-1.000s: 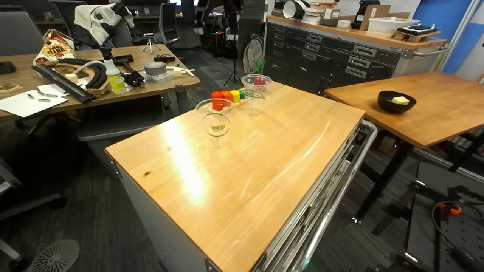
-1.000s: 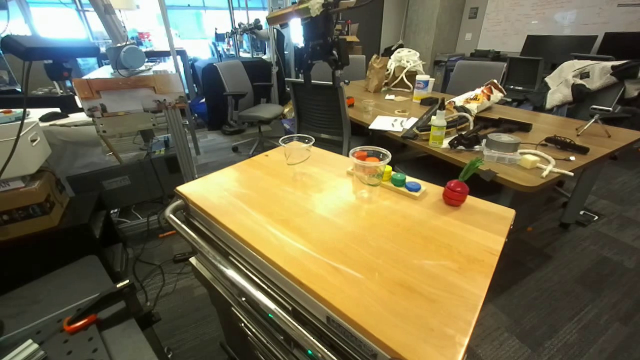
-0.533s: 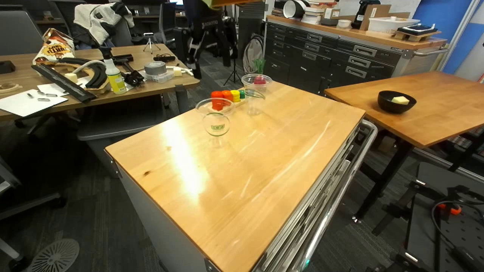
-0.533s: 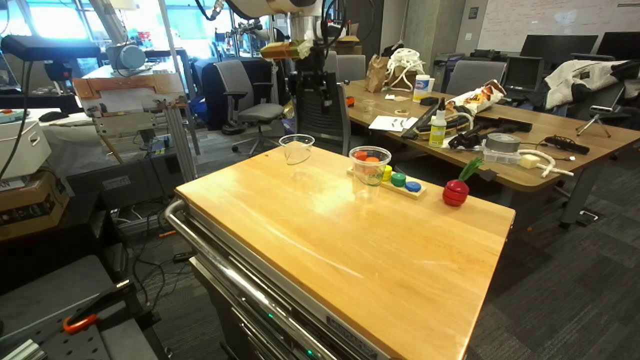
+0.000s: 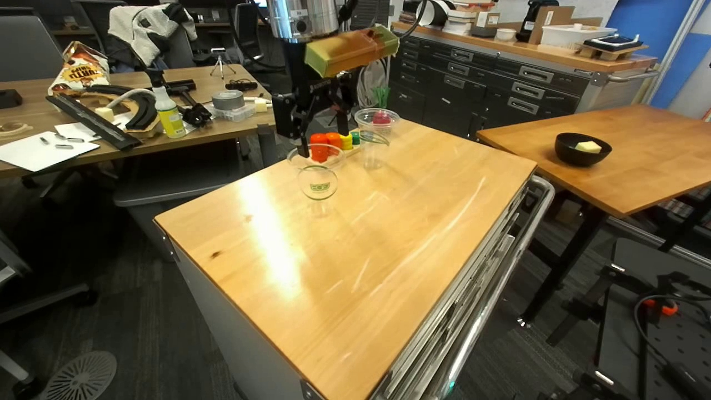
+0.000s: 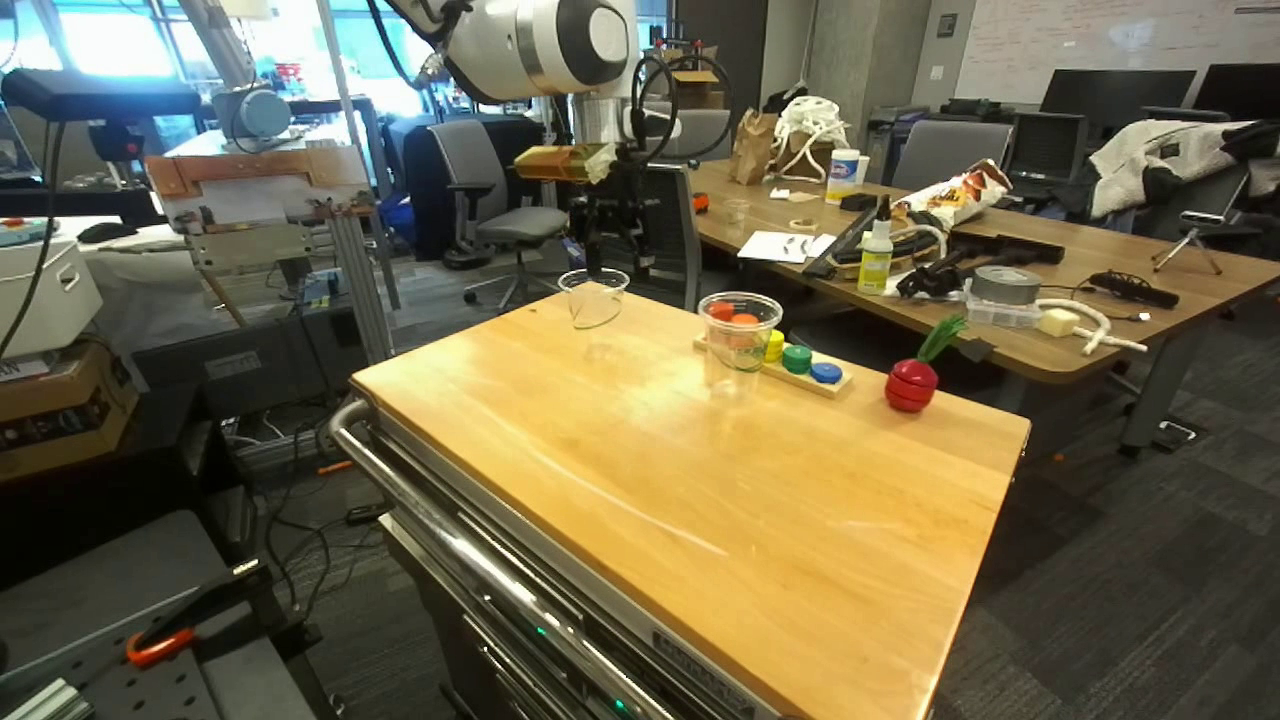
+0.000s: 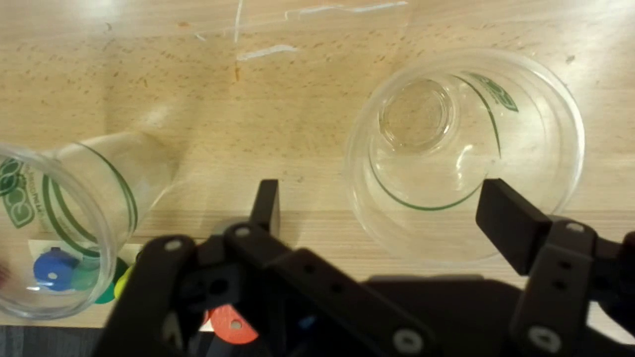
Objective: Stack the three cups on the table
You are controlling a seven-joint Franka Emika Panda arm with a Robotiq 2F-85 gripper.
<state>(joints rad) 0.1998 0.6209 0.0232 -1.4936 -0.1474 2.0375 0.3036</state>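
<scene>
First cup and second cup, clear: set upright, apart, toward the bench edge opposite the metal rail. Block rack: laid along that edge. End effector: held spread near the first cup's rim; contact cannot be told.

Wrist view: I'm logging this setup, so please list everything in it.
table: one, light wood, most of the picture
right cup: one rim, clear, green print, right half
left cup: one rim, clear, green print, cut by the left edge; nesting unclear
discs: count unclear, blue, green, yellow, red-orange, lower left, partly hidden
board: one, pale wood, beneath the discs
red patch: one, dark red, left edge, seen through the left cup, unidentifiable
floor: one strip, dark grey, bottom left
hand: one, black, open, bottom, overlapping the right cup in view
</scene>
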